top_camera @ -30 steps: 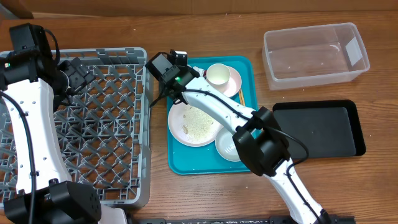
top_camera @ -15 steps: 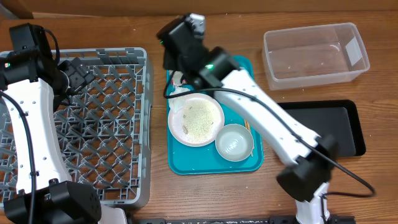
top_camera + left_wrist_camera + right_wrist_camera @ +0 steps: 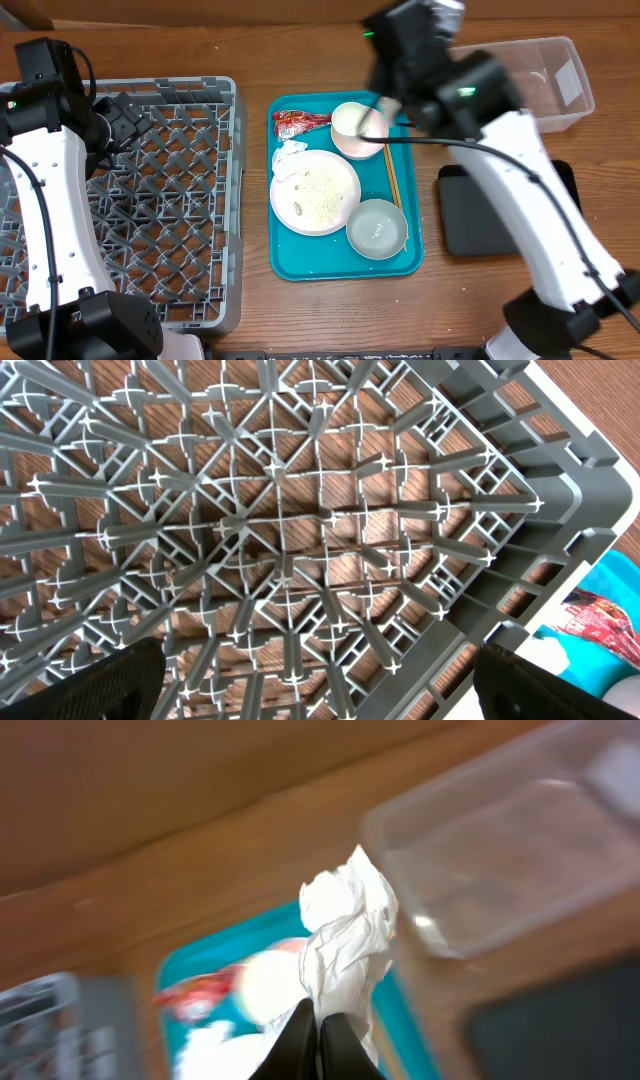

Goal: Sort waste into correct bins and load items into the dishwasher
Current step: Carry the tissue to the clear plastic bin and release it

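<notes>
Now the right gripper (image 3: 320,1042) is pinched tight on a crumpled white paper napkin (image 3: 345,930). Its two fingers squeeze the top of the napkin, and the paper hangs down below them. The napkin is held up in the air. In the right wrist view it shows between the flat teal tray (image 3: 300,265) and the clear rectangular plastic tub (image 3: 530,100). That view is blurry, so I cannot tell how close it is to the tub.

A shallow black rectangular tray (image 3: 480,225) lies on the brown wooden table (image 3: 330,60) near the tub, partly under the right arm.

On the teal tray, a small red shiny wrapper (image 3: 298,121) lies in the top left corner. A second scrunched white paper (image 3: 291,157) lies just below it, beside the large white round plate (image 3: 345,170). Whitish rice-like crumbs (image 3: 320,188) sit on the plate. A pale round bowl (image 3: 377,228) is just beside the plate's lower right edge. A small white cup (image 3: 350,120) sits on a pinkish saucer (image 3: 372,143). Thin wooden chopsticks (image 3: 393,180) lie to the right of the plate.

The left gripper (image 3: 320,685) is spread wide and holds nothing. It hangs over the square grey plastic dish rack (image 3: 300,520), near the corner next to the teal tray.
</notes>
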Robot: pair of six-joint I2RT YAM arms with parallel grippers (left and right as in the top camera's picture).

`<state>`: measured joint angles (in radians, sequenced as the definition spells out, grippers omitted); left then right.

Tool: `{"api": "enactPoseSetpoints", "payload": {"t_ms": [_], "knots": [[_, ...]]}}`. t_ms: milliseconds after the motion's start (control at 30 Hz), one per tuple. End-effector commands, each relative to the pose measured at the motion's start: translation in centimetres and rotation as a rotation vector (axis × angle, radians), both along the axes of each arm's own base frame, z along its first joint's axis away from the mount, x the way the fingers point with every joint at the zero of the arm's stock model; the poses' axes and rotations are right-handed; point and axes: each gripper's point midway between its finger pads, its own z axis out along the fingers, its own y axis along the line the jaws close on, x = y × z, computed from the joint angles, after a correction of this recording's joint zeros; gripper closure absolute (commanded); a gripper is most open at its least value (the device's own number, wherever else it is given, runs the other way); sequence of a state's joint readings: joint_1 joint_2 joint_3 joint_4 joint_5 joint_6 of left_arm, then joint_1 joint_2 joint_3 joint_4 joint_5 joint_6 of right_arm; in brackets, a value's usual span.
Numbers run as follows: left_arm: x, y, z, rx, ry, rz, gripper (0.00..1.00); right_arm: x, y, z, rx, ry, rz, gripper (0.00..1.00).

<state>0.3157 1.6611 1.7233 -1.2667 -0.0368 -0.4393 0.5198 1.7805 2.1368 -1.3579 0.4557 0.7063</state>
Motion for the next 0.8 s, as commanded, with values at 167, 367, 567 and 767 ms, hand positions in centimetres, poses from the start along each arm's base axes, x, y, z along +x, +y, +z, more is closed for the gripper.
{"api": "enactPoseSetpoints", "payload": {"t_ms": [167,367,567,767], "knots": [[0.4,0.0,0.5,-0.003,-0.019,0.006,0.0,-3.6,-13.0,-1.4,-0.012,0.166,-0.413,0.96],[0.4,0.0,0.5,-0.002,-0.019,0.006,0.0,-5.2,-18.0,-3.7,-0.019,0.275,-0.565,0.96],[0.4,0.0,0.5,-0.003,-0.019,0.006,0.0,-3.5,-19.2,-4.9,0.015,0.239,-0.603,0.96],[0.4,0.0,0.5,-0.003,-0.019,0.006,0.0,1.1,-18.8,-4.1,0.093,0.057,-0.591,0.96]]}}
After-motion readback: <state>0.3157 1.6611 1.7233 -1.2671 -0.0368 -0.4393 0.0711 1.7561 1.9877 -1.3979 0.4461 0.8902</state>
